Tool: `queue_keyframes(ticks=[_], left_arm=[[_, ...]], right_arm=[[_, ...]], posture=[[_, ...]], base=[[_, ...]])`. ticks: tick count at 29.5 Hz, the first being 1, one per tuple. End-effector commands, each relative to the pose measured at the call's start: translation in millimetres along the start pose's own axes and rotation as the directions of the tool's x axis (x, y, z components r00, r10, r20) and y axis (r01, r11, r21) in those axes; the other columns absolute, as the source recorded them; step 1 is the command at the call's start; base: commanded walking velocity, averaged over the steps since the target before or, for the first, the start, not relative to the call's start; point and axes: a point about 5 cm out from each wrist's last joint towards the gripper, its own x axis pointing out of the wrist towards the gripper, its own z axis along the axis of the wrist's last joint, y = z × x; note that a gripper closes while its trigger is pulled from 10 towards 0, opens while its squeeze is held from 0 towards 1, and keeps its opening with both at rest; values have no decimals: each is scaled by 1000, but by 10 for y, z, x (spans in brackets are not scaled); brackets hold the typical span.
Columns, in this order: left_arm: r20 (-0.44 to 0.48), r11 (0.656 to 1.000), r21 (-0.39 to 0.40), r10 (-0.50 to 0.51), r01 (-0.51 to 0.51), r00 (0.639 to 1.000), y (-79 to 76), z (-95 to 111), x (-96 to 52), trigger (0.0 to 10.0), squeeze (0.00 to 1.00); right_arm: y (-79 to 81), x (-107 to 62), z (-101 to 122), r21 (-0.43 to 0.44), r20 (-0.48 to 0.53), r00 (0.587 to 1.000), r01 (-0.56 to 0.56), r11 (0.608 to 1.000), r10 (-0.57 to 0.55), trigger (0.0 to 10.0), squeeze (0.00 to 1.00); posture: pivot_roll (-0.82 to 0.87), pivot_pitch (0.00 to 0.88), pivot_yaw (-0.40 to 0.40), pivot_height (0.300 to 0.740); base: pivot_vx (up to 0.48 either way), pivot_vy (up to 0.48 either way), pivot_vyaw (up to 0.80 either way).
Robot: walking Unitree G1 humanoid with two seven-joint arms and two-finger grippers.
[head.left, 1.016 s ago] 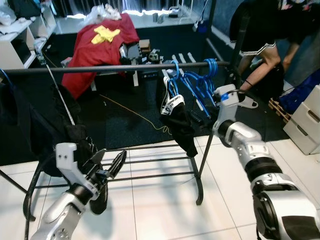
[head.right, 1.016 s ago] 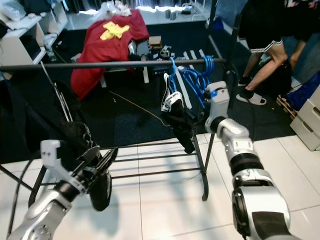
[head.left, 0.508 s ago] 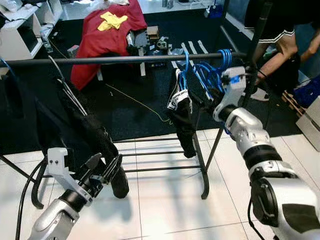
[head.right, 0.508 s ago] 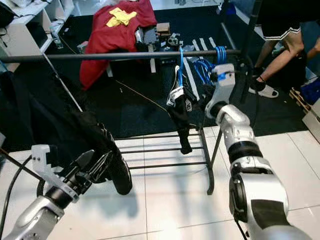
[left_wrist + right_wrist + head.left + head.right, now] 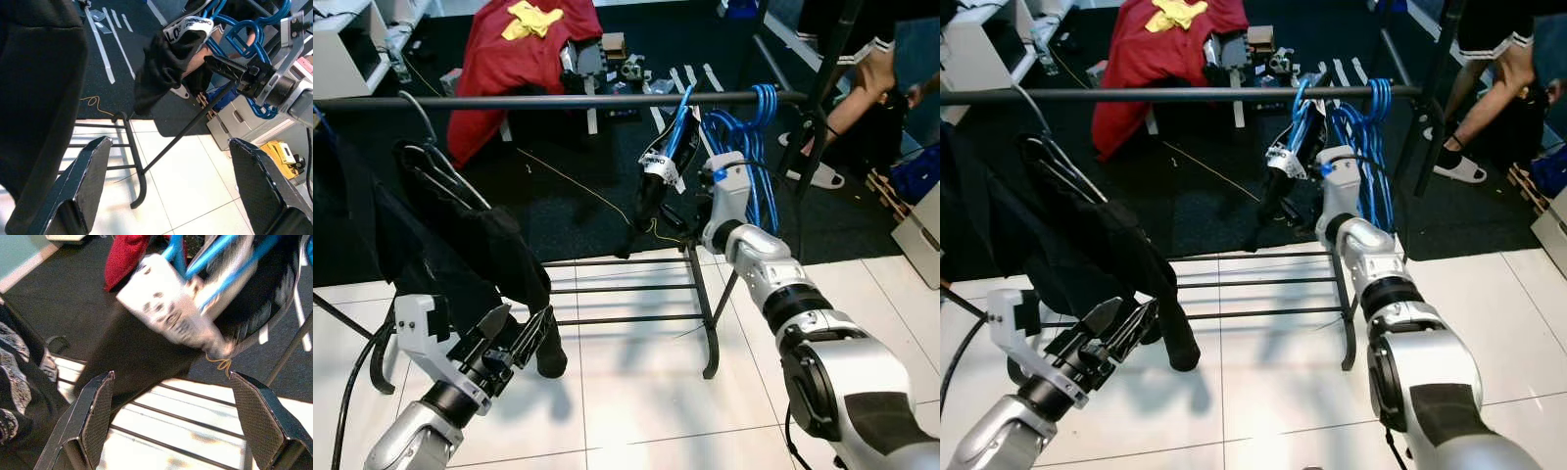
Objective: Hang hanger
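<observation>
A blue hanger hooks over the black rail and carries a black garment with a white waistband, tilted and blurred in the right wrist view. My right gripper is open, just right of the garment and below the rail, holding nothing. Several more blue hangers hang bunched at the rail's right end. My left gripper is low at the front left, open and empty, beside dark clothes that hang from the rail's left half.
The rack's lower bars and right leg stand over white tiles. A person bends down behind the rack's right end. A red garment and clutter lie on the dark floor beyond. A white box is at the right.
The camera has tilted further down. The garment on the blue hanger has swung from hanging straight to tilting leftward. My right gripper has dropped a little below the rail.
</observation>
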Motion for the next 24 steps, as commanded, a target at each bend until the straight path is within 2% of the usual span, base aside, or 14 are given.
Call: queue_keyframes(ticks=[1, 5, 7, 8, 9, 10, 13, 16, 18, 20, 24], left_arm=[[-12, 1000, -9, 15, -16, 1000, 12, -8, -38, 10000, 0], [-16, 1000, -11, 16, -16, 1000, 3, -12, -45, 10000, 0], [-24, 1000, -17, 14, -15, 1000, 6, -25, -41, 10000, 0], [-24, 1000, -17, 14, -15, 1000, 6, -25, -41, 10000, 0], [-28, 1000, -20, 12, -13, 1000, 7, -32, -36, 10000, 0], [-28, 1000, -20, 12, -13, 1000, 7, -32, -36, 10000, 0], [-34, 1000, -25, 9, -10, 999, 16, -49, -21, 10000, 0], [-38, 1000, -28, 8, -10, 999, 20, -55, -13, 10000, 0], [-39, 1000, -29, 9, -10, 999, 20, -55, -13, 10000, 0], [-40, 999, -40, -1, -1, 999, 23, -78, 23, 10000, 0], [-38, 999, -50, -10, 8, 999, 16, -96, 58, 10000, 0]], right_arm=[[15, 1, -73, -10, -46, 999, 5, 1000, -5, 10000, 0], [19, 11, -15, 20, -14, 1000, -6, 1000, 7, 10000, 0], [34, 22, 152, 115, 96, 993, -72, 991, 61, 10000, 0], [34, 22, 152, 115, 96, 993, -72, 991, 61, 10000, 0], [40, 23, 251, 169, 164, 982, -117, 979, 89, 10000, 0], [40, 23, 251, 169, 164, 982, -117, 979, 89, 10000, 0], [50, 16, 405, 245, 273, 954, -197, 949, 128, 10000, 0], [56, 11, 467, 276, 316, 938, -234, 932, 142, 10000, 0], [57, 11, 474, 280, 321, 936, -237, 930, 142, 10000, 0], [-37, -13, 523, 193, 286, 953, -157, 969, 97, 10000, 0], [-130, -45, 498, 139, 248, 967, -90, 986, 53, 10000, 0]], posture=[[84, 238, 3, 740], [81, 237, 5, 740], [71, 233, 12, 740], [71, 233, 12, 740], [70, 232, 12, 740], [70, 232, 12, 740], [61, 222, 18, 740], [61, 222, 18, 740], [61, 222, 18, 740], [38, 202, 13, 740], [30, 198, 10, 740]], base=[[0, 0, 0], [0, 0, 0], [0, 0, 0], [0, 0, 0], [0, 0, 0], [0, 0, 0], [0, 0, 0], [0, 0, 0], [0, 0, 0], [0, 0, 0], [0, 0, 0]])
